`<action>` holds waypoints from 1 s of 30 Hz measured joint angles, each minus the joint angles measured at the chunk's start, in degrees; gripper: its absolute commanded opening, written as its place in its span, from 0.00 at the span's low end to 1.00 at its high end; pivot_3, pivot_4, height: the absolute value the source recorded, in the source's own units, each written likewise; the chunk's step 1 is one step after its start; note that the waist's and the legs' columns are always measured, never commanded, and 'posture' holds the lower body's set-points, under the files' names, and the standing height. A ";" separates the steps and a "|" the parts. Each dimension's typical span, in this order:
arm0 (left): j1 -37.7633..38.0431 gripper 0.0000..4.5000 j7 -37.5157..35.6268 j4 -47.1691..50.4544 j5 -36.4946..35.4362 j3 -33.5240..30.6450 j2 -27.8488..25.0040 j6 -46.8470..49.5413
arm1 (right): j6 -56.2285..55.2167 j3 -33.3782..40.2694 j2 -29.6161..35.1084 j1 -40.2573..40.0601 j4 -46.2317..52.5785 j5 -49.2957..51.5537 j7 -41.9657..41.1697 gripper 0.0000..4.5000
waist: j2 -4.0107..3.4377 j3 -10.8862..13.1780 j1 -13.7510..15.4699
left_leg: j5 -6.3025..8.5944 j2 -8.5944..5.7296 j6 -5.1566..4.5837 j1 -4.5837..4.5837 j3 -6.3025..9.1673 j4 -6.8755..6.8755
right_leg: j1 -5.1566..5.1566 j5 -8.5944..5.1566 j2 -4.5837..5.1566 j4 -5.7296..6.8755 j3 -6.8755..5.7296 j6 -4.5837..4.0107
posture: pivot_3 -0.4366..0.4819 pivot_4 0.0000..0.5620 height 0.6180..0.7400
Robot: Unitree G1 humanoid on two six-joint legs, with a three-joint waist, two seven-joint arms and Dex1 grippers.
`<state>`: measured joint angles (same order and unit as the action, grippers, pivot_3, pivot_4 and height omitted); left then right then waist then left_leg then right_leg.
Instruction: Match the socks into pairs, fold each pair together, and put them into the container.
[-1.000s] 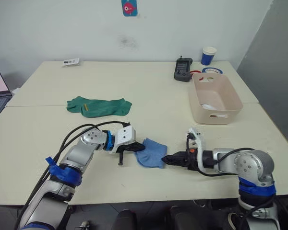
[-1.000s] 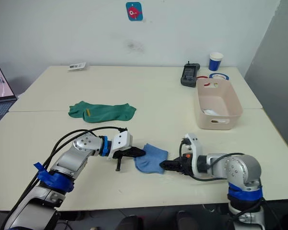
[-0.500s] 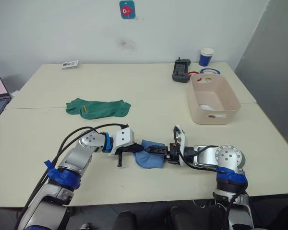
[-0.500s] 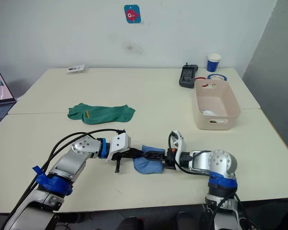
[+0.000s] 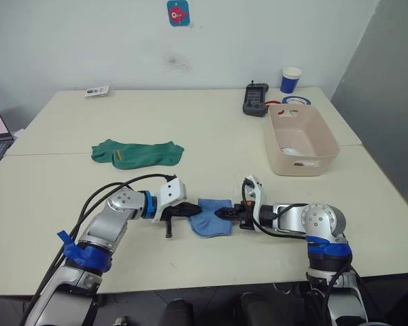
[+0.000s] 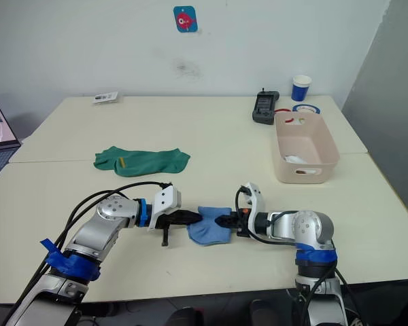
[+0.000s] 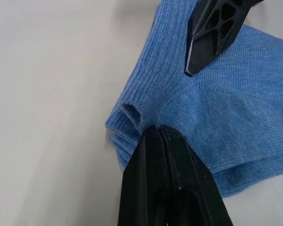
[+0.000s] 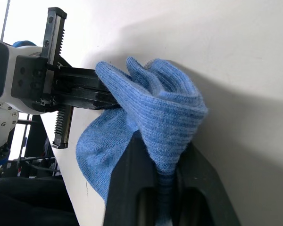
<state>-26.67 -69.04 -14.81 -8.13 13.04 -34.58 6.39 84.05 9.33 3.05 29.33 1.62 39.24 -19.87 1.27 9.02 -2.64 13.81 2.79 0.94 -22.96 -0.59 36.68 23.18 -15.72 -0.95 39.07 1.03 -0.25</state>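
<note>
Reaching in from right beside the light blue socks point(image 5: 211, 217), the right gripper point(image 5: 223, 212) now pinches their right edge; at their left edge the left gripper point(image 5: 188, 210) clamps fabric. Folding looks underway, far from the container point(image 5: 300, 139).

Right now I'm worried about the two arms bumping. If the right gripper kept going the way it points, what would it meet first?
The light blue socks it already pinches, then probably the left gripper facing it at the bundle's far edge; depth between the two tips is unclear.
</note>
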 measured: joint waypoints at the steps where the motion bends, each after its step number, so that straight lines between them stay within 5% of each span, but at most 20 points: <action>1: 0.01 0.08 -0.17 0.16 -0.72 -0.17 0.06 0.75 | -0.29 -0.40 0.52 -0.19 0.12 0.08 -0.32 0.00 | 0.00 0.00 0.00 | 0.00 -0.01 0.00 -0.01 0.00 0.00 | 0.00 0.00 0.00 -0.01 -0.01 0.00 | 0.48 0.27 1.00; 14: 2.74 0.98 0.09 27.02 -19.60 -12.83 -6.87 21.06 | -2.09 3.38 6.91 -2.83 17.17 3.13 -1.21 0.00 | 0.05 0.29 0.09 | 0.00 -0.02 0.01 -0.16 0.08 -0.02 | 0.11 -0.01 0.04 -0.09 -0.06 0.01 | 0.48 0.27 1.00; 21: -8.10 0.99 8.97 30.01 -23.97 -13.19 -3.26 30.60 | -1.33 8.54 11.97 1.79 25.23 5.50 -0.62 0.00 | 0.09 0.45 0.64 | 0.00 -0.12 0.01 -0.17 0.04 0.00 | 0.08 -0.01 0.00 -0.11 -0.06 0.02 | 0.48 0.27 1.00; 26: -16.85 0.99 14.69 26.13 -20.80 -10.42 2.35 30.15 | -7.63 10.72 21.97 11.41 19.70 2.77 -1.08 0.00 | 0.10 0.57 0.84 | 0.00 -0.16 0.01 -0.21 -0.06 -0.02 | 0.11 -0.01 0.00 -0.17 -0.04 0.04 | 0.48 0.27 1.00; 30: -20.18 0.99 17.87 20.03 -16.86 -8.15 7.63 25.57 | -24.60 4.24 32.23 15.39 8.46 -8.79 -3.76 0.00 | 0.11 0.58 0.86 | 0.00 -0.18 0.01 -0.23 -0.26 -0.03 | 0.12 -0.02 0.00 -0.22 0.01 0.06 | 0.48 0.27 1.00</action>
<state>-46.85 -51.17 5.22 -24.98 4.89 -26.95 31.95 59.45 13.57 35.28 44.72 10.08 30.45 -23.64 1.38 9.60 -1.78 13.81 2.61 0.95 -23.19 -0.84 36.66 23.30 -15.74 -0.95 38.85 1.03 -0.19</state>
